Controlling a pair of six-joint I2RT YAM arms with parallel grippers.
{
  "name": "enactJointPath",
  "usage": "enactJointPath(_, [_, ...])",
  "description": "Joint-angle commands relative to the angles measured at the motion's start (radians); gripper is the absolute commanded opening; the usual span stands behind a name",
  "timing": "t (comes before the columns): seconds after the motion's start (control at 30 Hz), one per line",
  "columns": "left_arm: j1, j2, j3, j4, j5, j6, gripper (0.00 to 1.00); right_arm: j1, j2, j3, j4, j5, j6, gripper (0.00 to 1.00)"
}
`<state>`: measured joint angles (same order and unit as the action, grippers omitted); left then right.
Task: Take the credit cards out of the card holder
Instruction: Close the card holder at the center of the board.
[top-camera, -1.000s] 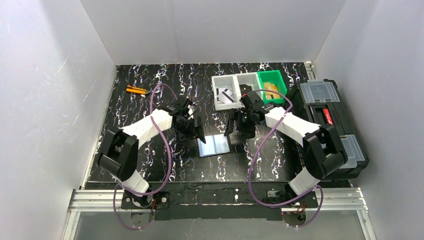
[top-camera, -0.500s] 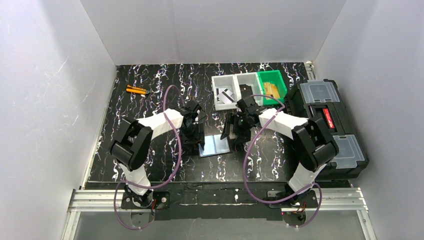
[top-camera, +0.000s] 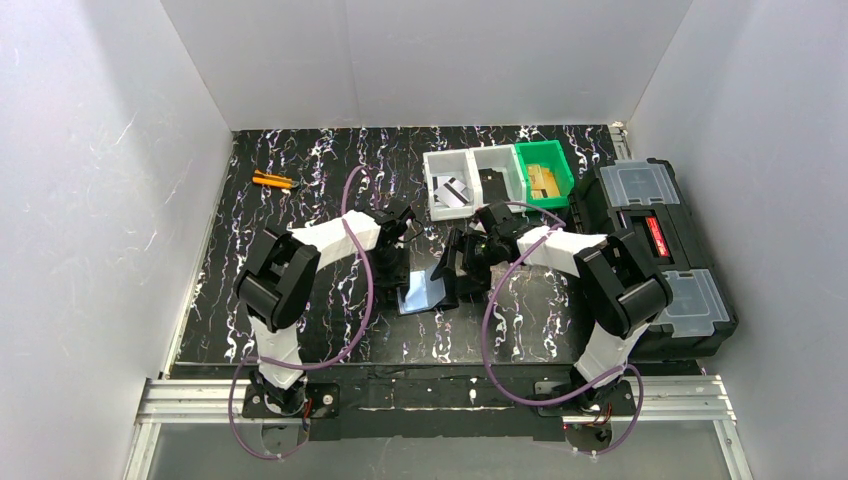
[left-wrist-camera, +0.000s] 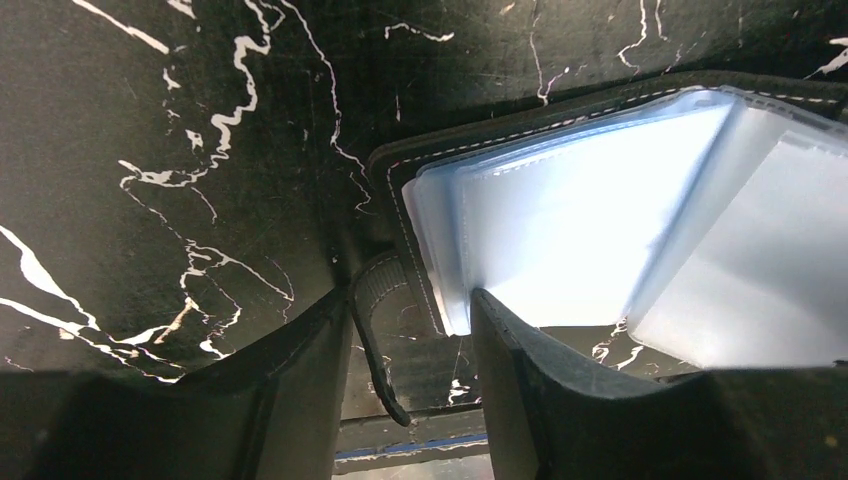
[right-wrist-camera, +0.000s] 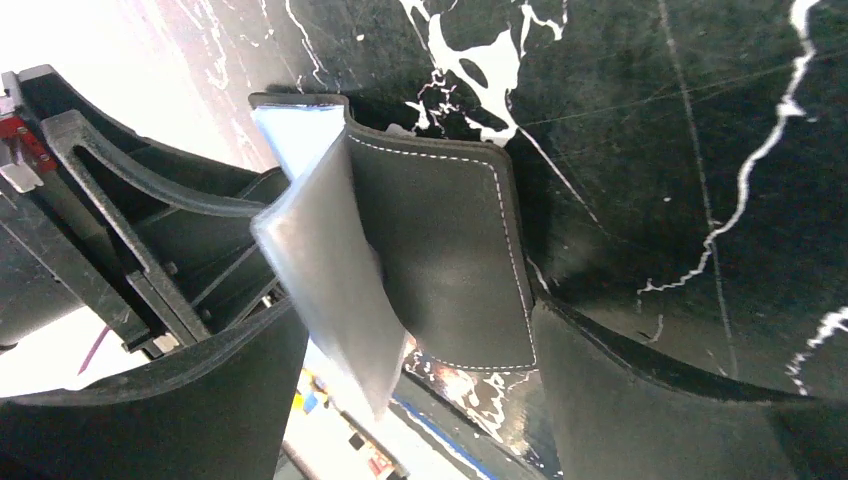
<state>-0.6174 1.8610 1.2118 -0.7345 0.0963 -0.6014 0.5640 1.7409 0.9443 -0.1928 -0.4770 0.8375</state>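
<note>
Working the opening step: spreading the small flat black folding card holder (top-camera: 425, 292), glossy blue-grey clear sleeves inside, lying mid-counter just near of the far bins. Straddling its near left corner with the left hand (left-wrist-camera: 410, 325), fingers part spread, one beside the stitched edge on the black white-veined counter (left-wrist-camera: 180, 150), the other over the sleeve edge; not visibly pinching anything. Straddling the right flap with the right hand (right-wrist-camera: 418, 318), fingers spread wide, that flap lying flat on the counter with one clear leaf peeling away; squeezing or only touching, cannot tell. Not making out any card inside the sleeves from these views. Spotting thin silvery-grey dark-striped credit cards (top-camera: 452, 190) in the far white plastic bin (top-camera: 446, 154). Judging the holder being readied for another pull. Next calling for: pinning the left half down, getting a right fingertip onto a card edge at a sleeve mouth, sliding it out flat. Risking dragging the whole light holder along instead.
</note>
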Motion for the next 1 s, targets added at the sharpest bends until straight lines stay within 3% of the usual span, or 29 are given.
enactJointPath(0.0, [-0.014, 0.099, -0.039, 0.04, -0.109, 0.009, 0.44, 0.004, 0.026, -0.041, 0.116, -0.079, 0.058, 0.89])
enactJointPath(0.3, [-0.015, 0.101, -0.033, 0.043, -0.096, 0.012, 0.42, -0.006, -0.016, -0.038, 0.197, -0.178, 0.108, 0.92])
enactJointPath(0.53, [-0.015, 0.09, -0.037, 0.056, -0.064, 0.021, 0.41, -0.005, 0.011, -0.07, 0.413, -0.28, 0.205, 0.96])
enactJointPath(0.97, [-0.016, 0.029, -0.045, 0.059, -0.056, 0.036, 0.4, 0.008, 0.024, -0.086, 0.58, -0.327, 0.321, 0.96])
